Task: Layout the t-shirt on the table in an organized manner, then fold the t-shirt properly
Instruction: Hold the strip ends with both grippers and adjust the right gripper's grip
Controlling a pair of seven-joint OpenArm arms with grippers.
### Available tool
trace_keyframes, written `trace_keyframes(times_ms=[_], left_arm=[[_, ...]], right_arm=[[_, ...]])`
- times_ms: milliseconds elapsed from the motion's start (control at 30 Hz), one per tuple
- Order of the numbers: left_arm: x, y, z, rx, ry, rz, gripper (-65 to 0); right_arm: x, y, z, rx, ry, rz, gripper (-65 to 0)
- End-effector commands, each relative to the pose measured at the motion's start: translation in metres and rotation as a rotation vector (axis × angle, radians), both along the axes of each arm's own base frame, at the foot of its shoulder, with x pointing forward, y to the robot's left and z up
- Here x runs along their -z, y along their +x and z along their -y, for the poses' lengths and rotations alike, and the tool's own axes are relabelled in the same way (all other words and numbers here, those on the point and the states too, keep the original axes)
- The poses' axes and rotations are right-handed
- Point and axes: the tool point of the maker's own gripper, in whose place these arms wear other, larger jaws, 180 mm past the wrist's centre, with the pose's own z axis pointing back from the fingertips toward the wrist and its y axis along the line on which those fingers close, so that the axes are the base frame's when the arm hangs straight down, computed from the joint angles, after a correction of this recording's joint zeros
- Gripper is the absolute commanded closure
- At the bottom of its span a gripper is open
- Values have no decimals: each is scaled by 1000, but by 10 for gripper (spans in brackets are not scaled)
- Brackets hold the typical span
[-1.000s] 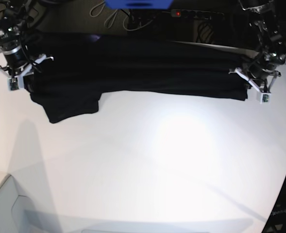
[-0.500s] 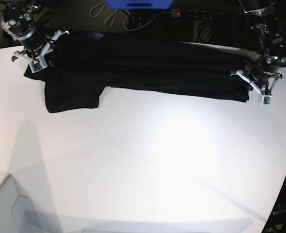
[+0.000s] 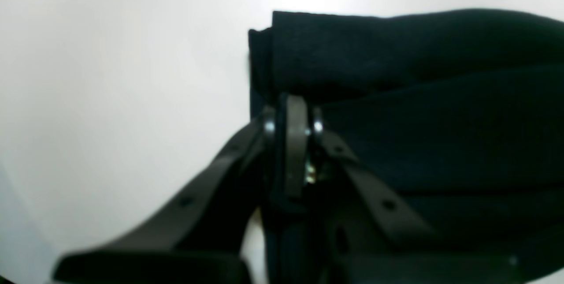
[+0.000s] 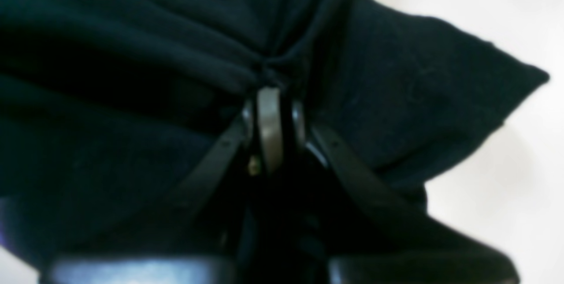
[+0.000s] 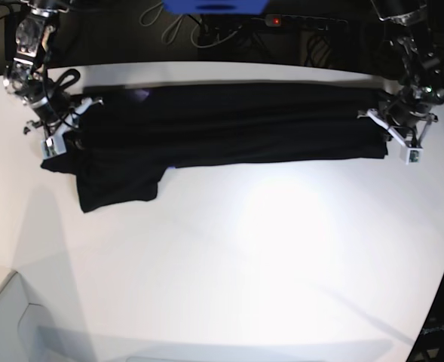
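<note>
Cloth is stretched between your two arms along the far side of the table: the black t-shirt lies as a long band, one short sleeve hanging toward you near its right-arm end. Your left tool is clamped shut on the corner of the folded hem, and the wrist view shows several layers stacked at that edge with the jaws pinched over them. Your right tool is likewise closed on bunched fabric, with gathers radiating from the pinch point in its own wrist view.

You look to be in the laying-out step, or the first lengthwise fold; only a small patch of the print is visible, so I cannot tell which face is up. The next move probably calls for keeping even tension between both grips while lowering the cloth flat, then releasing together. Watch the loose sleeve, which likely needs tucking before any further fold.
</note>
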Motion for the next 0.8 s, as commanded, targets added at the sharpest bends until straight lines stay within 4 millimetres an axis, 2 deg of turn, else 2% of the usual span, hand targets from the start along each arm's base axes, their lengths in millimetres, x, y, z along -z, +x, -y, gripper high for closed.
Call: trace_keyframes(times_ms=[0,133,200,300,467,767], left_arm=[[-14,15,-6,-5,20,46,-2],[-18,20,-4,-5,15,58,-2],[-17,19,-4,-5,15,55,-2],[-16,18,-4,-5,15,52,-2],[-15,16,-4,-5,14,47,-2],[-16,18,-5,-5,18,49,-2]], right_arm=[[14,-8,18,14,-100,-101,0],[-12,19,36,67,-157,-25,0],[-27,27,48,92,-185,12,0],[-55,33,54,101,-235,70,0],[-83,22,43,98,-308,75,0],[-87,-2,31,84,-327,69,0]])
